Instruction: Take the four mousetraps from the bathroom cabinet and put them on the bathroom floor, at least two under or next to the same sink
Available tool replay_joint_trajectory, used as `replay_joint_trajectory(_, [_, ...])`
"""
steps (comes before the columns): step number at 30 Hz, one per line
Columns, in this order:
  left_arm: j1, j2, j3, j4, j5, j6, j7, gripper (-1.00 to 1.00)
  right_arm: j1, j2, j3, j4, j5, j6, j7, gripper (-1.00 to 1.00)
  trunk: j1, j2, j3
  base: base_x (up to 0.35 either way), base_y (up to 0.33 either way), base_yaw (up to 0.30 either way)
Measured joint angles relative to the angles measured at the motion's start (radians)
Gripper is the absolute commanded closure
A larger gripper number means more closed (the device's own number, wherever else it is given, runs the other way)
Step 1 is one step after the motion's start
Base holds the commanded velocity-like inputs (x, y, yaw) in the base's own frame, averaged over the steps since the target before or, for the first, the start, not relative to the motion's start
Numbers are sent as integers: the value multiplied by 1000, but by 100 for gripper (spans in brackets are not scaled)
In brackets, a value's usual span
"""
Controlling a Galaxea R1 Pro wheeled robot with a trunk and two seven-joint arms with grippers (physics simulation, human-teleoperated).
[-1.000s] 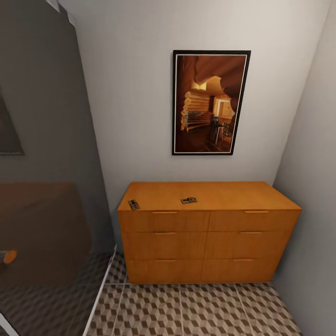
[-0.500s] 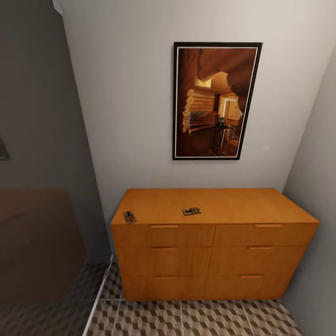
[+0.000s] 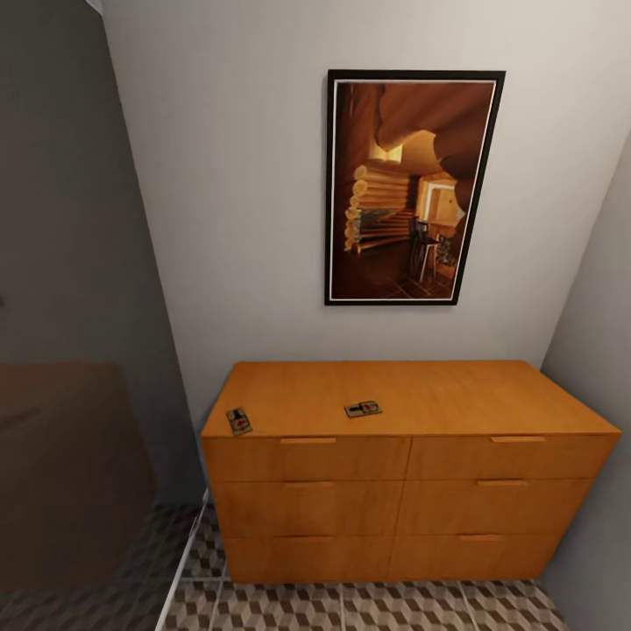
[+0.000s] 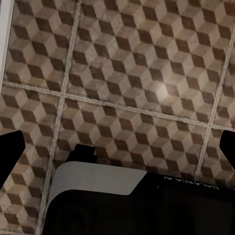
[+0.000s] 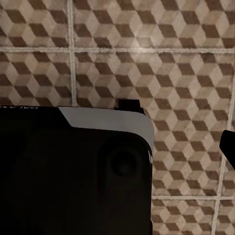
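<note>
Two mousetraps lie on top of the orange wooden cabinet (image 3: pixel 394 491): one (image 3: pixel 237 421) at its front left corner, the other (image 3: pixel 363 409) near the middle. The bathroom floor (image 3: pixel 350 605) with its cube pattern runs below the cabinet's drawers. In the left wrist view my left gripper (image 4: pixel 117 147) hangs open over the floor tiles (image 4: pixel 147 73), its dark fingertips (image 4: pixel 10 147) at the picture's two sides. My right gripper (image 5: pixel 117 147) also points down at the tiles (image 5: pixel 171 58), one fingertip (image 5: pixel 229 144) far out at the side, nothing held. The sink is out of view.
A framed picture (image 3: pixel 412 188) hangs on the wall above the cabinet. A dark translucent panel (image 3: pixel 70 350) stands close on the left and a grey wall (image 3: pixel 605 350) closes the right. My black-and-white base (image 4: pixel 122 196) (image 5: pixel 73 171) sits under both grippers.
The whole view has shifted: the camera has come closer, so the cabinet looks larger and lower. An orange object at the far left has left the picture. The mousetraps have not moved.
</note>
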Motion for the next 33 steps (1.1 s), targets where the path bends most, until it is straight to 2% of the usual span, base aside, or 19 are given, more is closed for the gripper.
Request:
replay_joint_trajectory(10, [0, -2, 0, 0, 1, -1, 2, -100, 0, 0, 0, 0, 0, 0, 0, -100, 0, 0, 0, 27, 0, 0])
replay_joint_trajectory(22, [0, -1, 0, 0, 1, -3, 2, -100, 0, 0, 0, 0, 0, 0, 0, -100, 0, 0, 0, 146, 0, 0])
replay_joint_trajectory(33, [0, -1, 0, 0, 2, -3, 3, -100, 0, 0, 0, 0, 0, 0, 0, -100, 0, 0, 0, 29, 0, 0])
